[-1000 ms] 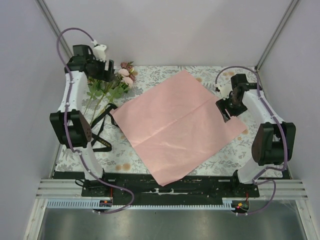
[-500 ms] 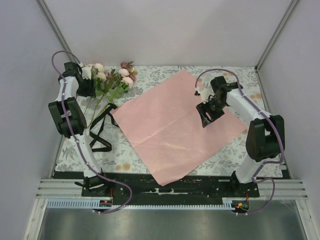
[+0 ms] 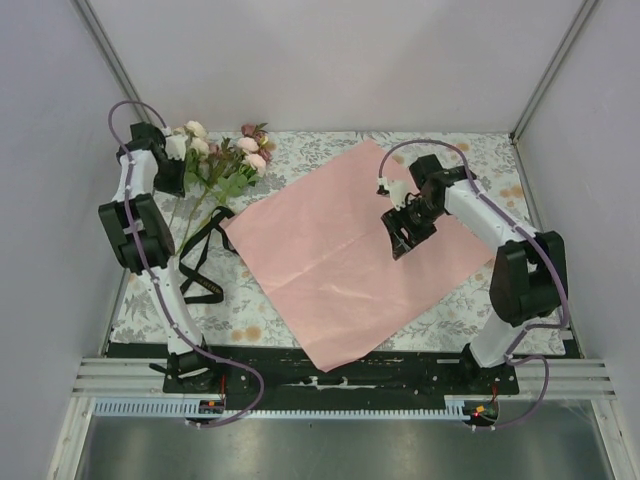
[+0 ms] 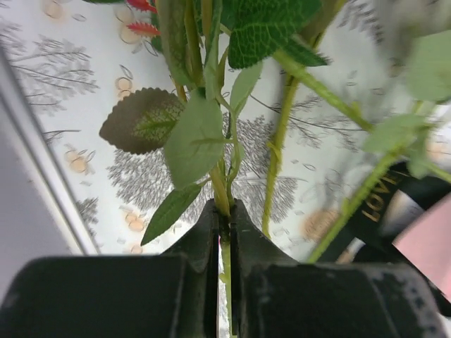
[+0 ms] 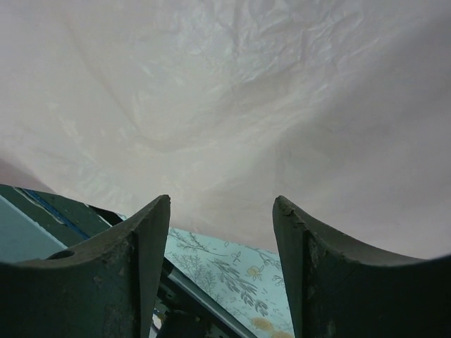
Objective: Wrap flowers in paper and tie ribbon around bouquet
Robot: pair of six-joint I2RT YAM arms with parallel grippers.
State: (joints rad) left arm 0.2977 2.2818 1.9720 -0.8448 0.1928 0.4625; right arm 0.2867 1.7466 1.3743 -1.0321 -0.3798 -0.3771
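Left claw (image 4: 224, 215): pinched nearly closed on one thin green stem of the flowers (image 4: 201, 134), a dark pad pressed flat on either side of it; nothing else caught in the grip. Set over the far left corner of the counter (image 3: 445, 315), tucked in among the leaves. Leafy stems fanning out ahead of that claw across the grey-and-orange printed cloth; pink, peach and cream blooms (image 3: 250, 150) just beyond its tip and off to its right when seen from above. The bunch lies on the cloth.

Ribbon (image 3: 200, 262): black, floppy, looped on the cloth on the near side of the left claw, between that arm and the left corner of the paper (image 3: 330, 265); from the left wrist, a black band with gold lettering low to the right of the claw, right against a pink edge of the sheet.

Right claw (image 5: 222, 204): jaws standing well apart, nothing between them; tips aimed down at the right half of the paper. Pink sheet, faintly creased, filling the view ahead of it; a strip of printed cloth just below the tips.

Paper spread flat, pink face up, one corner toward the arm bases, directly under the right claw and to the right of the left one.
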